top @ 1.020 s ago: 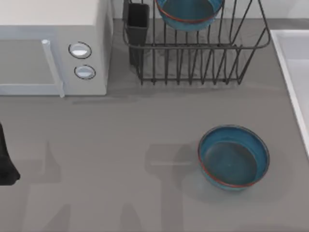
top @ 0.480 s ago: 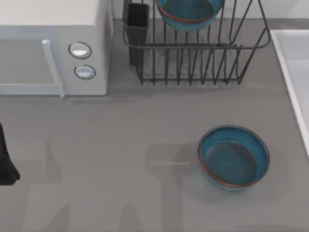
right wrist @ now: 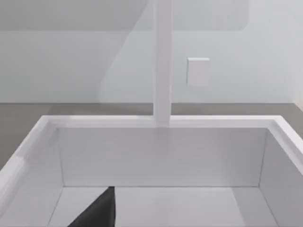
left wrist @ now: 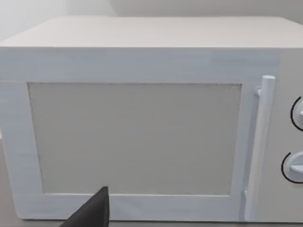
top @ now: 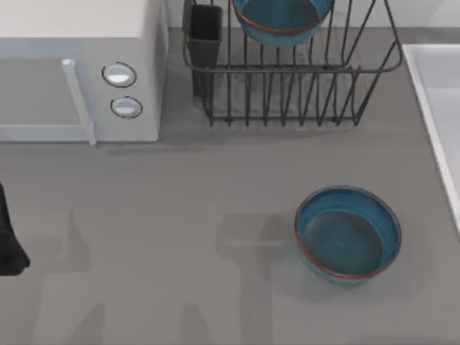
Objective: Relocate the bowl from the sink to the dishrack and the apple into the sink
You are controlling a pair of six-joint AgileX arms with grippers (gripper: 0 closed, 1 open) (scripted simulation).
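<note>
Toward the far edge of the bench [top: 180, 237], near its middle: dishrack [top: 302, 86], with black utensil cup [top: 205, 32] at its left corner. Resting inside the rack, among the upright bars, a blue bowl [top: 282, 18] (partly cut off by the top view's far edge). Out on the open bench, right of centre and toward the near edge: second blue bowl [top: 348, 233], upright, well apart from the rack and standing clear of the sink [top: 438, 93]. Along the bench's right edge, that sink, white with a raised rim; seen from the right wrist as a white basin with a faucet post [right wrist: 162, 61] rising behind its back wall. At the far left corner, white microwave [top: 79, 68], door shut, two round knobs beside the handle.

Parked at the bench's left edge: left arm [top: 8, 244], its left gripper [left wrist: 92, 215] facing the microwave door (claw state cannot be told). Hanging over the sink basin: right gripper [right wrist: 97, 213], claw state likewise impossible to tell.
</note>
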